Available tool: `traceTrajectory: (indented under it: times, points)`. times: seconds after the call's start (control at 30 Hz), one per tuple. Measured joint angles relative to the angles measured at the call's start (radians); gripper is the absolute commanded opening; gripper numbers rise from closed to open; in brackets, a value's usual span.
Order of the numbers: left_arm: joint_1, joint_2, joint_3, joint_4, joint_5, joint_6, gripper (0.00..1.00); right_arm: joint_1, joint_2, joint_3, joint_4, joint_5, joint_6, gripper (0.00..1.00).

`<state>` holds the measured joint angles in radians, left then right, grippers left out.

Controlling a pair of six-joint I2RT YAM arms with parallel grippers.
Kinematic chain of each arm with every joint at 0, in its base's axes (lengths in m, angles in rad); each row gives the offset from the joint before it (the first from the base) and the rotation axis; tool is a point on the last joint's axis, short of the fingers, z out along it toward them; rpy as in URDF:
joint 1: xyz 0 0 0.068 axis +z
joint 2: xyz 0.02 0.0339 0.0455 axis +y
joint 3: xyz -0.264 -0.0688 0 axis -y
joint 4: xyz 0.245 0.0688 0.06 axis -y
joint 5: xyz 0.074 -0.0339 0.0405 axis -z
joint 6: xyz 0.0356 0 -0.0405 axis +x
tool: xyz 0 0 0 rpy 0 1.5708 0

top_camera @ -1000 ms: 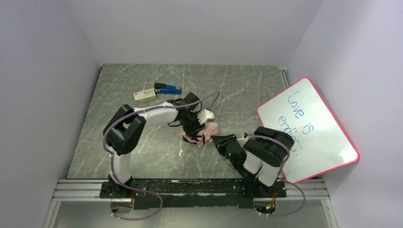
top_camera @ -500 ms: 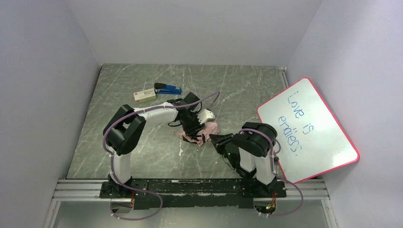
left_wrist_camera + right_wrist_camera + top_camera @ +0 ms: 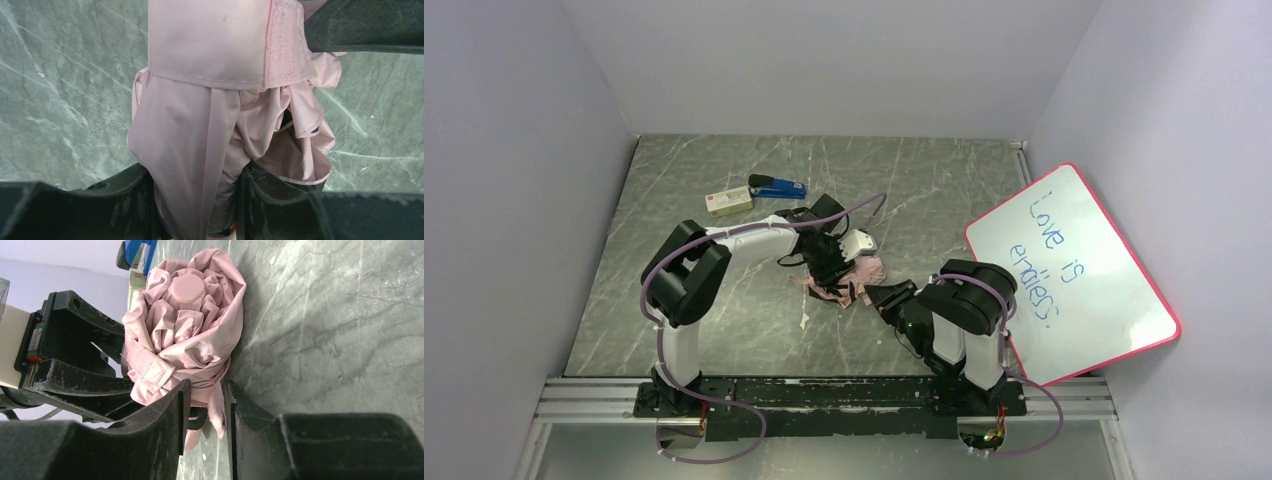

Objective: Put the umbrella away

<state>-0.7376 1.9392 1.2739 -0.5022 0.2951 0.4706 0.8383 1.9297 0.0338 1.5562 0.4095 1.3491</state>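
We find umbrella [image 3: 854, 276] bundled, resting on table [image 3: 714, 320] mid-area, between both arms. Left gripper [image 3: 197, 172] clamped round gathered pink fabric. Right gripper [image 3: 206, 390] part open around loose fold at bundle's edge. We note strap [image 3: 215, 45] lying across bundle.

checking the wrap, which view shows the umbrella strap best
Left wrist: the strap fills the top of the frame, fastener patch clear. Right wrist shows it smaller, at an angle against the umbrella. The top view shows only a pink bundle.
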Motion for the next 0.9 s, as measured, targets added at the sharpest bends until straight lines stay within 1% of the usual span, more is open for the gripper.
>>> traceTrajectory:
  times: [0.17,0.37,0.5,0.7,0.8,0.9]
  points:
    - [0.0,0.0,0.0,0.0,0.0,0.0,0.05,0.0,-0.003,-0.002,0.0,-0.003,-0.02,0.32]
    - [0.0,0.002,0.002,-0.002,0.0,0.0,0.05,-0.001,0.013,-0.003,0.0,-0.003,-0.018,0.2]
    - [0.0,0.002,0.002,-0.002,0.0,0.0,0.05,-0.002,0.016,-0.002,0.0,-0.003,-0.01,0.17]
    - [0.0,0.002,0.002,-0.002,0.0,0.0,0.05,-0.002,0.016,-0.002,0.0,-0.01,-0.003,0.17]
    - [0.0,0.002,0.002,-0.002,0.0,0.0,0.05,-0.002,0.016,-0.002,0.0,-0.012,-0.002,0.22]
    - [0.0,0.002,0.002,-0.002,0.0,0.0,0.05,-0.002,0.016,-0.003,0.0,-0.014,-0.002,0.24]
